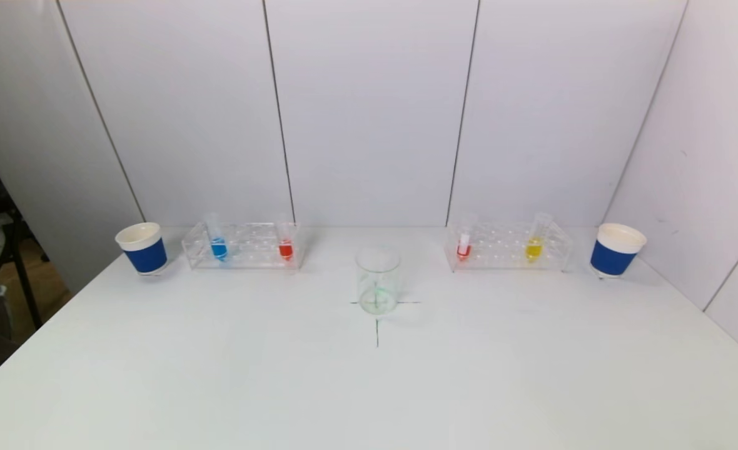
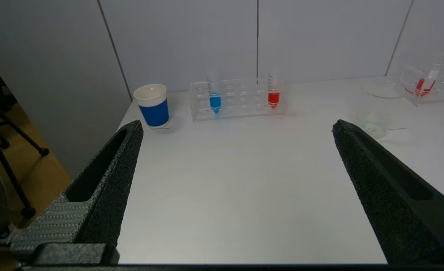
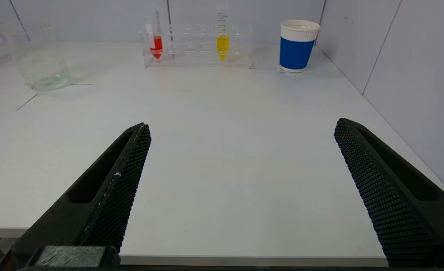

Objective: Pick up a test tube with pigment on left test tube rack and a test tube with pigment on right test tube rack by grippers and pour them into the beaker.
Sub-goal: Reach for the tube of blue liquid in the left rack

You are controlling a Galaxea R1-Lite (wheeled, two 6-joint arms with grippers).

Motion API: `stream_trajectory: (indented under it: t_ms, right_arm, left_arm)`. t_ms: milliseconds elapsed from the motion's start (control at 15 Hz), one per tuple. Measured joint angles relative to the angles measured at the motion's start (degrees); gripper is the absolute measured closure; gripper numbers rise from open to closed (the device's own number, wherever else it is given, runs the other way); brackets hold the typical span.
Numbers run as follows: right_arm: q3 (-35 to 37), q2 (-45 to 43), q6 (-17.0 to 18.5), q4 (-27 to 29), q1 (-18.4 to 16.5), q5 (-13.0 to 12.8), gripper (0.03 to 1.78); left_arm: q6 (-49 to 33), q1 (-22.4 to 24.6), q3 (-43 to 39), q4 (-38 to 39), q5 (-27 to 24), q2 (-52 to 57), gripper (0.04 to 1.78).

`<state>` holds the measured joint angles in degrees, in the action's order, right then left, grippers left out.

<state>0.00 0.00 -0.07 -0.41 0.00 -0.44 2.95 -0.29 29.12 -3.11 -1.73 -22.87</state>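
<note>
The beaker sits centrally between both racks, serving either arm. The left hand and right hand gape wide, empty (probably staged short of the beaker).

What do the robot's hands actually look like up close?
Each is a pair of long black tapering fingers. The left hand has fingers with a rough, grainy inner face and a hollow slot along the side. The right hand has fingers covered in a fine honeycomb mesh pattern. No cables or markings show.
</note>
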Motion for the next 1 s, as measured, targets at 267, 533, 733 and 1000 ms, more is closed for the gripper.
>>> stream_trajectory:
  t_ms: [267,533,733,1000]
  right_arm:
    - [0.0,0.0,0.0,0.0,0.0,0.0,0.04]
    - [0.0,0.0,0.0,0.0,0.0,0.0,0.04]
    - [0.0,0.0,0.0,0.0,0.0,0.0,0.04]
    - [0.0,0.0,0.0,0.0,0.0,0.0,0.04]
  left_arm:
    - [-0.1,0.0,1.9,10.8,0.0,-14.3,0.06]
    - [-1.3,0.0,0.5,22.6,-0.1,-27.9,0.06]
    - [-3.2,-0.1,-1.1,31.2,-0.2,-38.0,0.06]
    - [-4.4,-0.1,-3.0,45.5,-0.2,-51.4,0.06]
